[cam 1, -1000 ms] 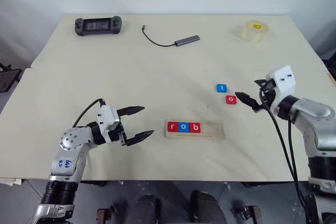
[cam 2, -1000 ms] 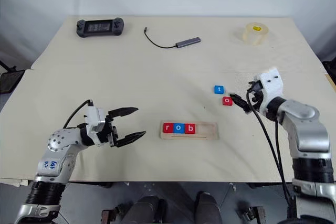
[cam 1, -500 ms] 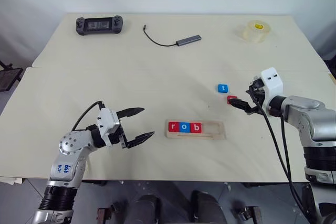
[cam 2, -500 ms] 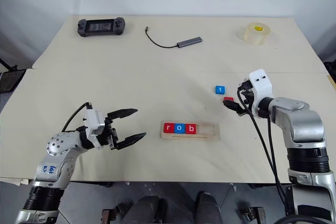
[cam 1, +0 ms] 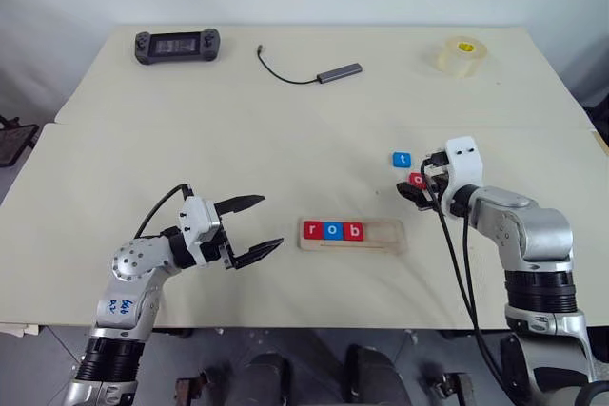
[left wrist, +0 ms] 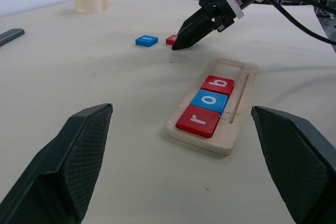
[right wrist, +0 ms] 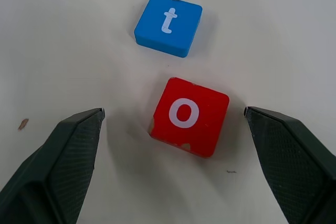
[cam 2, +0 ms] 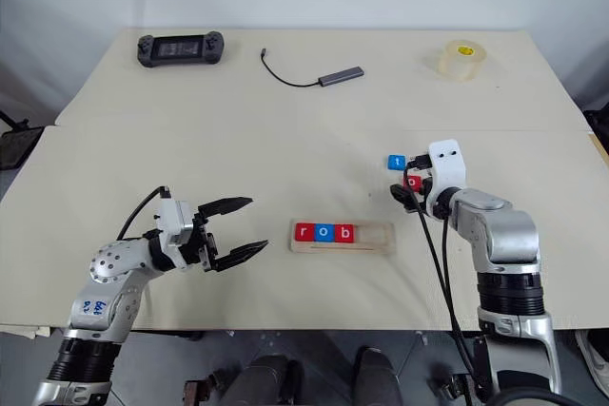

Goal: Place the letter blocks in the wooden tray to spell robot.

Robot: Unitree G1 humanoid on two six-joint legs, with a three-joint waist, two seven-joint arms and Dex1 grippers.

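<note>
**Three tiles in, red o sitting between your right fingers**

Your wooden tray (cam 1: pixel 353 234) has red r, blue o and red b (left wrist: pixel 218 84) packed at its left end, with the right half bare groove. The red o block (right wrist: pixel 189 115) lies flat on the table (cam 1: pixel 285 140) just beside the blue t block (right wrist: pixel 168 24), not touching. Right gripper (right wrist: pixel 173 124) is spread wide around the o, gripping nothing. Left gripper (cam 1: pixel 255 226) hangs open left of the tray, lots of bare table around it.

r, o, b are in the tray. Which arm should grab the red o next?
Right. The right gripper is open with the red o block lying between its fingers, beside the blue t block. The left gripper is open but sits on the far side of the wooden tray from it.
</note>
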